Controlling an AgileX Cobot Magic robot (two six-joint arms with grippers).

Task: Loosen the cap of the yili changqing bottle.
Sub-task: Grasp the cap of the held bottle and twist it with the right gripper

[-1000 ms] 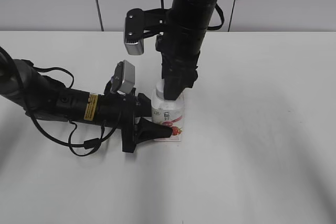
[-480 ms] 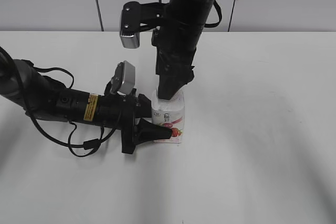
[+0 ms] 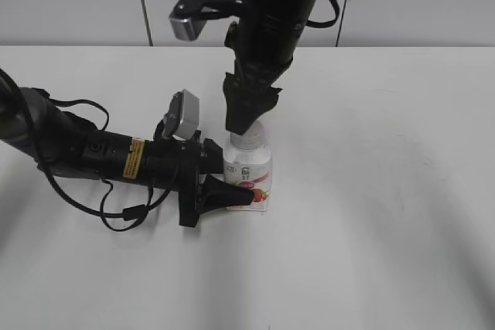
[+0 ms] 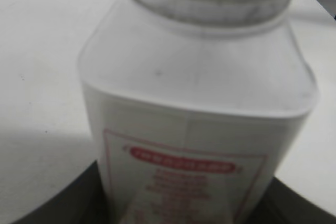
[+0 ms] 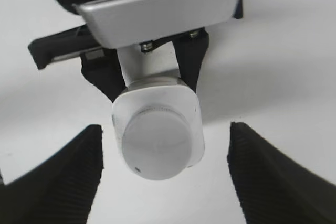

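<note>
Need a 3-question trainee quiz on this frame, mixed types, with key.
1. True or false: the right claw is shut on the cap.
2. Which claw grips the bottle body? A) left B) right C) neither
3. Fill in: the bottle stands ____ on the table.

Key:
1. False. The right wrist view shows its fingers spread wide, clear of the cap; in the exterior view it hangs just above.
2. A. The left claw clamps the bottle low on its label, from the left side.
3. upright
</note>
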